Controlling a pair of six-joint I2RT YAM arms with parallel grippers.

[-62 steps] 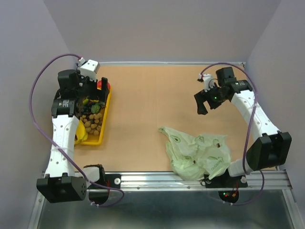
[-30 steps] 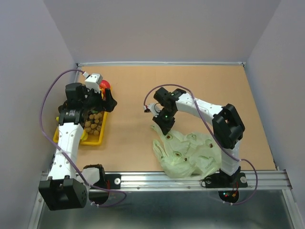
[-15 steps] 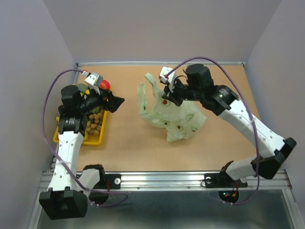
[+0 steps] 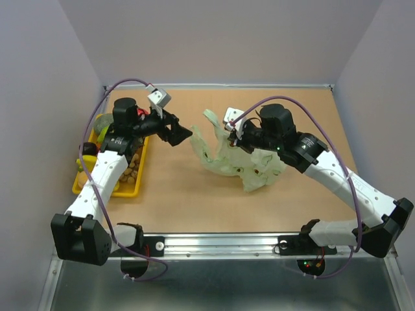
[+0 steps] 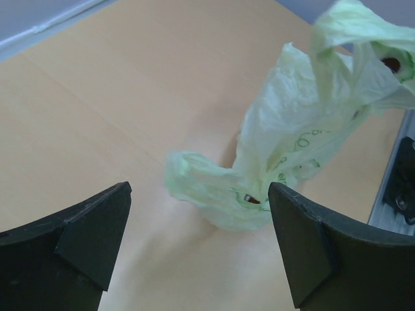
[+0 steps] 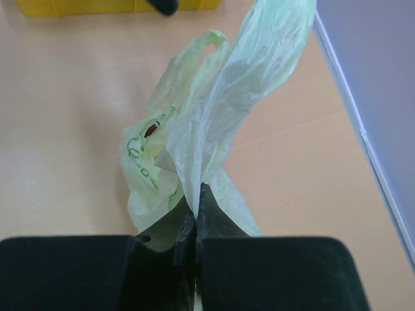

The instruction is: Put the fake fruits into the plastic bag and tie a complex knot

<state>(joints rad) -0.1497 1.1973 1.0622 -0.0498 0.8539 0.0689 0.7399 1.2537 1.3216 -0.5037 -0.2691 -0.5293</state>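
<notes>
Two arms meet over the far half of the desk [image 4: 194,214]. The right arm [image 4: 337,175] reaches from the near right corner toward the middle. The right jaws are closed hard on a pinched fold of the plastic bag [image 4: 249,162]. In the right wrist view its dark fingers [image 6: 162,236] press together with the pale green film squeezed between them.

From that grip the bag [image 6: 214,123] stands up crumpled, with one handle loop [image 6: 194,58] open on its left side. Its lower folds seem to rest on the desk, right of centre. Small dark printed marks show on the film.

The left arm [image 4: 104,172] runs up the left side and bends right over the yellow tray [image 4: 123,192]. The left jaws are spread wide, hold nothing, and point at the bag's left edge from just beside it. In the left wrist view the two fingers [image 5: 84,240] stand well apart at the bottom corners. The bag [image 5: 292,129] is framed between them, and a loop of it [image 5: 194,178] sticks out in the air toward them.

The fake fruits [image 4: 131,170] lie in the tray at the left edge of the desk, well apart from the bag. The bunch of tan-brown balls [image 4: 133,165] fills the tray's middle, and a rounded green fruit [image 4: 102,124] sits at its far end. The left arm hides the other fruits in part. The tray's yellow wall [image 6: 78,6] also shows at the top of the right wrist view.
</notes>
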